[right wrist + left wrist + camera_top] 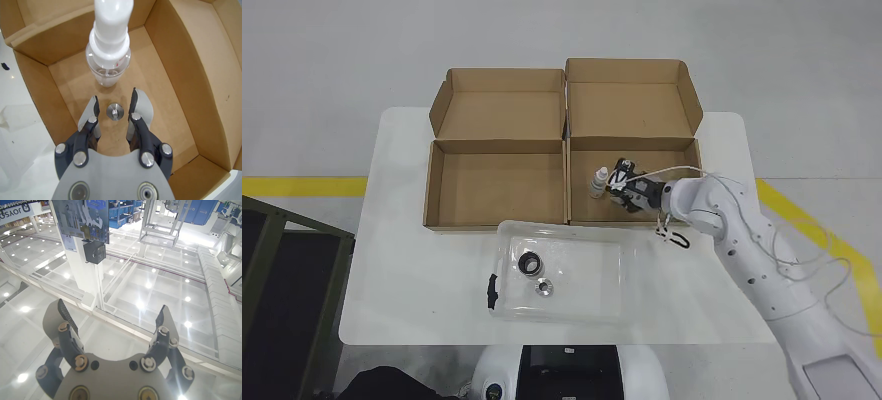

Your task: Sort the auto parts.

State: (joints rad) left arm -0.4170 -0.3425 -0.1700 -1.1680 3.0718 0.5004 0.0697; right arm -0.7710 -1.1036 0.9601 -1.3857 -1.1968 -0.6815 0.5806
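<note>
My right gripper [114, 100] is open inside the right cardboard box [189, 79], and in the top view it [622, 185] hangs over that box [682, 152]. A small round metal part [115, 111] lies on the box floor between the fingers, apart from both. Just beyond it stands a clear bottle with a white pump top [109, 49], which the top view shows as the bottle [599, 180] near the box's left wall. Two ring-shaped parts, a dark one [531, 265] and a silvery one [543, 288], lie in the clear plastic tray [587, 300]. My left gripper [113, 315] is open, pointing up at the ceiling.
An empty left cardboard box [497, 188] adjoins the right one, both with lids folded back. A black clip [491, 292] sits on the clear tray's left rim. The white table [402, 250] has bare room to the left and right of the boxes.
</note>
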